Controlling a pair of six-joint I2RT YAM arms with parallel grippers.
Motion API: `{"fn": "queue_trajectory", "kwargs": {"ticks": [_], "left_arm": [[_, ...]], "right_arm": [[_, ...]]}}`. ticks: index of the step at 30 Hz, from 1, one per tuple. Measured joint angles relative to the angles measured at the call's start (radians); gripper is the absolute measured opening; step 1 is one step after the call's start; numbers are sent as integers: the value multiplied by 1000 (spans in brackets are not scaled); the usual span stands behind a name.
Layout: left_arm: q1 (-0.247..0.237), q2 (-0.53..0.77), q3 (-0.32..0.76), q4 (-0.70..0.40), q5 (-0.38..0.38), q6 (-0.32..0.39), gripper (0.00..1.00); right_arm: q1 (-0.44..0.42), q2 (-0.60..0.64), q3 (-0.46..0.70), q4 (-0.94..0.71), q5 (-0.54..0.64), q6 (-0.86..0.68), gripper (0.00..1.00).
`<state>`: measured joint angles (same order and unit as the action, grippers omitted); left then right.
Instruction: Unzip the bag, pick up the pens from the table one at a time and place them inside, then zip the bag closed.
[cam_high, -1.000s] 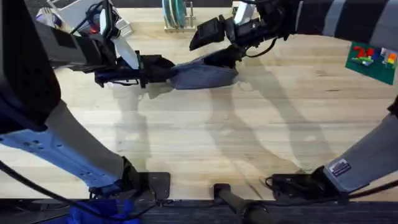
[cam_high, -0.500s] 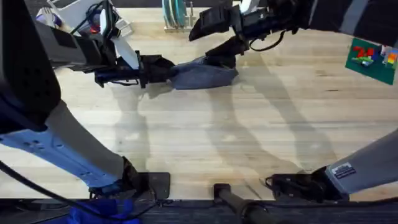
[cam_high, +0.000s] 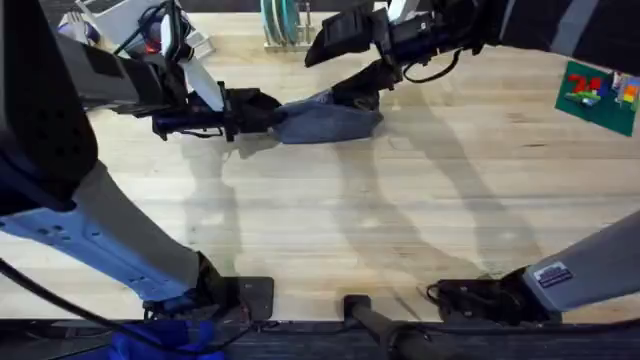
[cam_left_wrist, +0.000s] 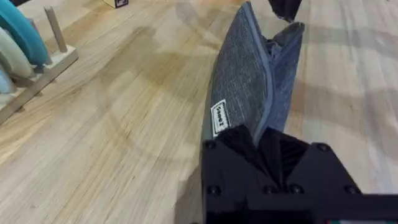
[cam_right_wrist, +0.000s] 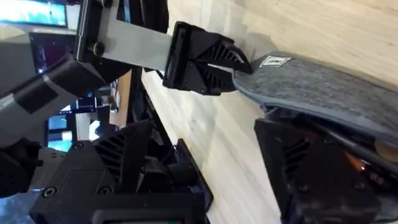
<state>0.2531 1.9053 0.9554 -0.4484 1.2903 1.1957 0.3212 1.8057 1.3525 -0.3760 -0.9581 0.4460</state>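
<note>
While clamped: bag (cam_high: 330, 120) beside rack (cam_high: 283, 25)

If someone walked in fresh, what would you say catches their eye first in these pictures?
The blue-grey bag on the far middle of the table, stretched between the two arms. The left gripper clamps its left end, while the right gripper is at its right end, where the opening gapes. A rack of teal plates stands just behind.

Both arms flank the bag (cam_high: 325, 120); near table (cam_high: 400, 220) lies open.
</note>
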Motion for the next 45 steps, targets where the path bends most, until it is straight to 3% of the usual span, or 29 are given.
{"fn": "queue_trajectory", "kwargs": {"ticks": [8,22,36,45], "left_arm": [[0,0,0,0,0,0,41],[0,0,0,0,0,0,42],[0,0,0,0,0,-7,41],[0,0,0,0,0,-8,41]], "right_arm": [[-26,0,0,-111,66,-25,995],[-36,0,0,-272,323,-119,995],[-30,4,0,-204,339,-126,996],[-4,68,0,-136,320,-112,995]]}}
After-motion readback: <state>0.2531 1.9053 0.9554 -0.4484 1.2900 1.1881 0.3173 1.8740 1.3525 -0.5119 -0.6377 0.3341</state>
